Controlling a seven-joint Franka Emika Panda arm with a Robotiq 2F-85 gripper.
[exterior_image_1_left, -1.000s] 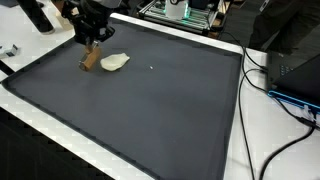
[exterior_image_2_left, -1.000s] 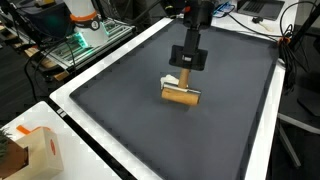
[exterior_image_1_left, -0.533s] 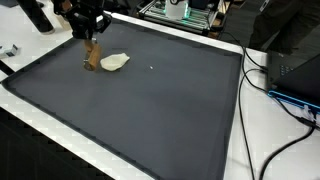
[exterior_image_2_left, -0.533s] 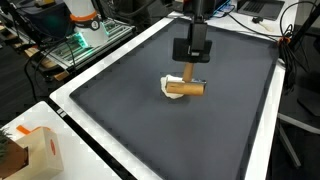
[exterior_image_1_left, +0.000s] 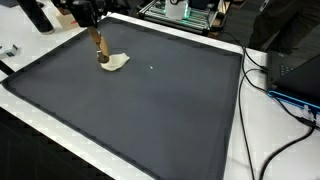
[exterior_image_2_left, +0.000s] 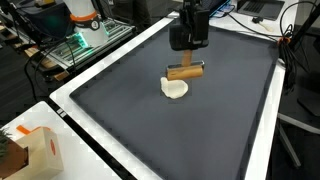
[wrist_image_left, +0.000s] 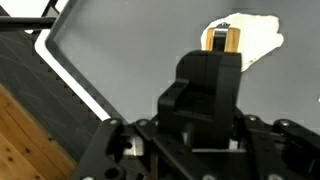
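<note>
One hand (exterior_image_1_left: 94, 30) clamped on a wooden cylinder (exterior_image_1_left: 98, 47), held just over a white dough lump (exterior_image_1_left: 116, 62), near the dark mat's (exterior_image_1_left: 170, 110) 10 o'clock corner in an exterior view, most of the mat spreading toward 4 o'clock

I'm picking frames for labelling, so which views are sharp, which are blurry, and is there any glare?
Wrist view: the gripper body fills the foreground, dark and soft, and the white piece looks washed out. Both exterior views: even light, no strong glare on the dark mat, wooden cylinder fairly crisp.
</note>
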